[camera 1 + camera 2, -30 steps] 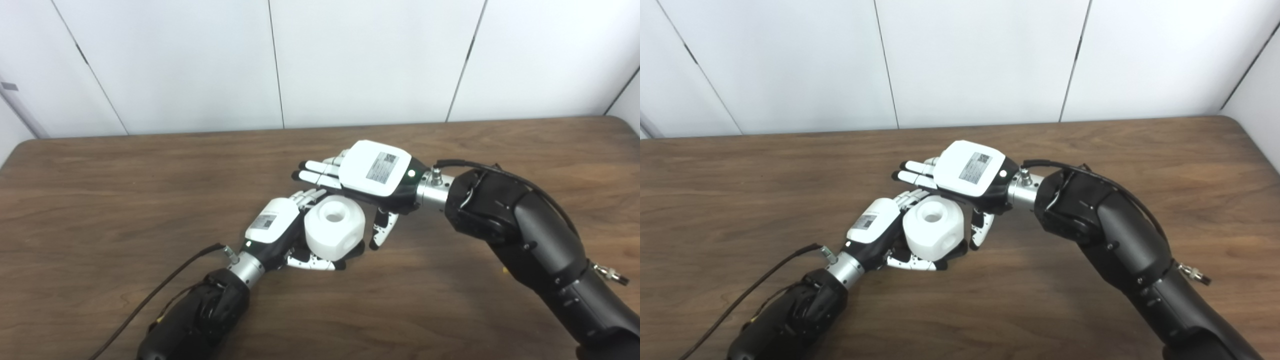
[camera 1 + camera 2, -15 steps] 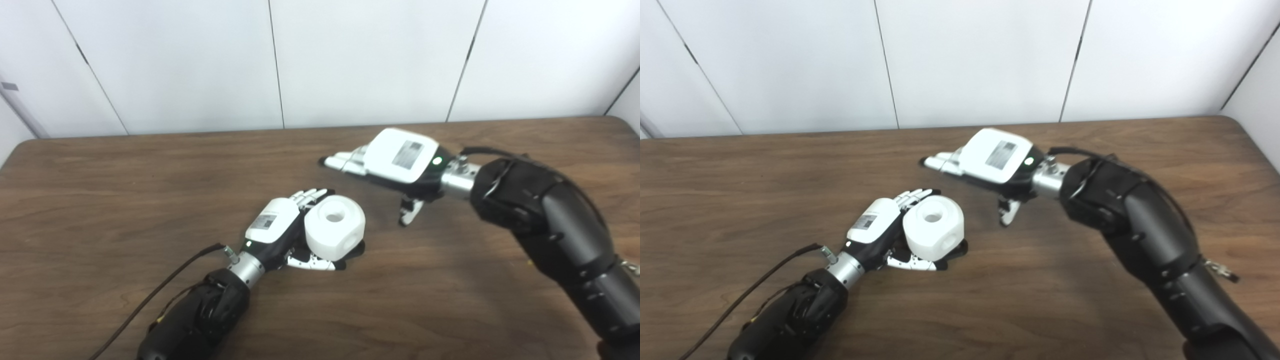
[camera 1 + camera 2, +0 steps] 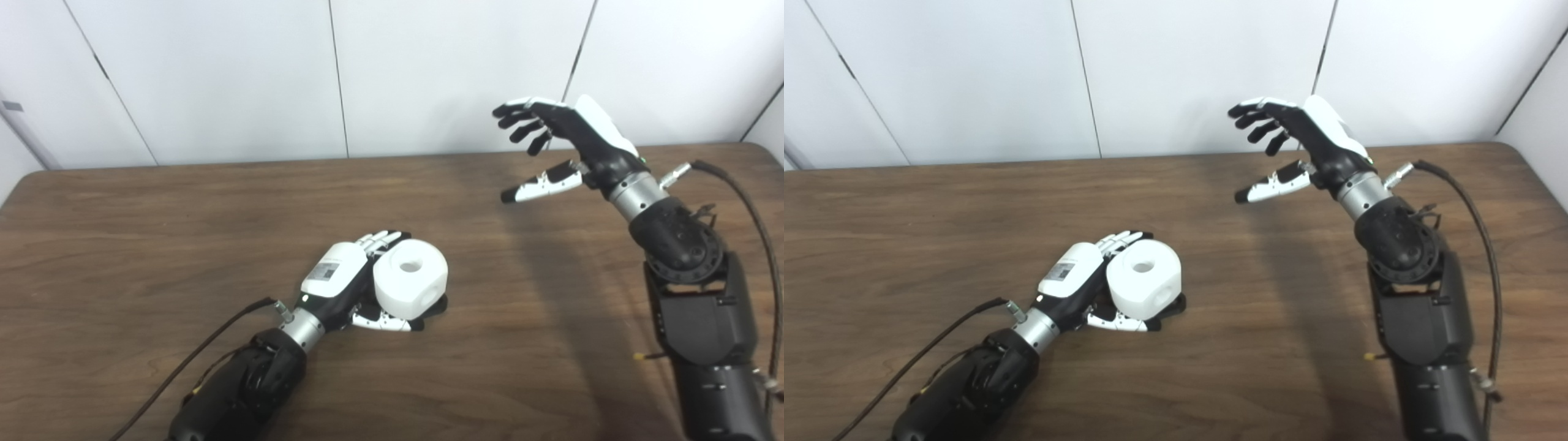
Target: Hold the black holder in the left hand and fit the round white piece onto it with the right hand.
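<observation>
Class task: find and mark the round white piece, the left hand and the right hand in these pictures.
round white piece [image 3: 409,278], left eye view, its upper face beside the hole.
left hand [image 3: 335,277], left eye view, white back cover.
right hand [image 3: 1323,138], right eye view, the raised palm.

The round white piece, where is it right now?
The round white piece sits near the table's middle, cupped by the left hand, far from the raised, open right hand.

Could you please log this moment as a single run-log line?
left hand: shut on round white piece | right hand: open, raised, apart | table: wooden
</observation>
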